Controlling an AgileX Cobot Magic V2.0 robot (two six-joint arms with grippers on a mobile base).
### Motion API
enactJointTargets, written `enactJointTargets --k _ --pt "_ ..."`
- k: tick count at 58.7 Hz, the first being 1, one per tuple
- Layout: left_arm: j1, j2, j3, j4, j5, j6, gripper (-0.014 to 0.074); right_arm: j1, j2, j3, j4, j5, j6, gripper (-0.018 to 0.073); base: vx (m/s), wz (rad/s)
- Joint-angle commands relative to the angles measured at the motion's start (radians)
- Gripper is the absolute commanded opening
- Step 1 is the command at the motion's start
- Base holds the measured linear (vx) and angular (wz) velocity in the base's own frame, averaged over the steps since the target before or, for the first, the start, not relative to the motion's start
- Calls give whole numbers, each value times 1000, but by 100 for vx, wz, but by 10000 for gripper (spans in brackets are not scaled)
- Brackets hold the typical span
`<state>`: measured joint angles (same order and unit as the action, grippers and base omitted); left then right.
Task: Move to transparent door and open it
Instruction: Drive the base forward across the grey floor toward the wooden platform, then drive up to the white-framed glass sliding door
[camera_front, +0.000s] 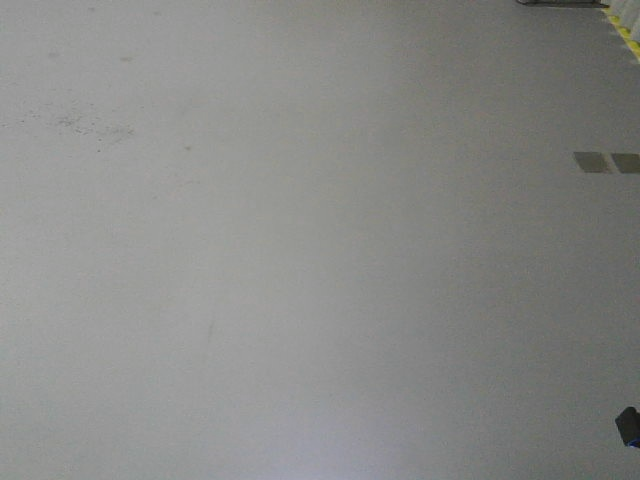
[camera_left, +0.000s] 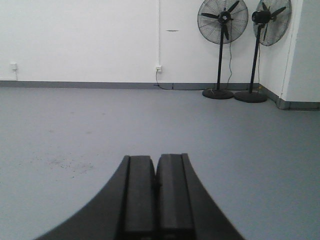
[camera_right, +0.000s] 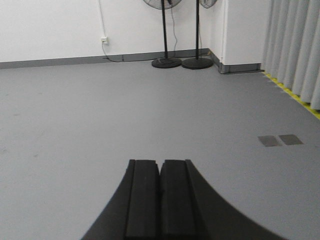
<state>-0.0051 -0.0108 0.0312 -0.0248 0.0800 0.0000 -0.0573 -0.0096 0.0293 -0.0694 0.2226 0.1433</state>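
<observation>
The transparent door is out of view in all three views. My left gripper (camera_left: 156, 159) is shut with nothing between its black fingers, held low over bare grey floor and facing a white wall. My right gripper (camera_right: 160, 163) is shut and empty as well, pointing across the same grey floor toward the far wall. The front view shows mostly grey floor, with a small dark part of the robot (camera_front: 628, 426) at its lower right edge.
Two black pedestal fans (camera_left: 222, 30) (camera_left: 264, 22) stand by the white wall near a corner. Grey curtains (camera_right: 295, 45) hang at the right above a yellow floor line (camera_right: 292, 96). Two dark floor patches (camera_right: 280, 140) lie on the right. A wall socket (camera_left: 158, 68) sits low.
</observation>
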Motion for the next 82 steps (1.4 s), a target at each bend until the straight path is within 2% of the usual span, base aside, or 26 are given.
enactJointTargets --k 1,21,82 --pt "-6 -14 16 -8 -80 -8 -6 -3 -16 5 -3 -85 -1 -9 35 22" --pt "-6 -14 16 -8 -80 -8 -6 -3 -16 5 -3 -85 -1 -9 35 39" --pt "-6 -14 16 -8 -80 -8 -6 -3 -16 5 -3 -84 -1 -9 38 57"
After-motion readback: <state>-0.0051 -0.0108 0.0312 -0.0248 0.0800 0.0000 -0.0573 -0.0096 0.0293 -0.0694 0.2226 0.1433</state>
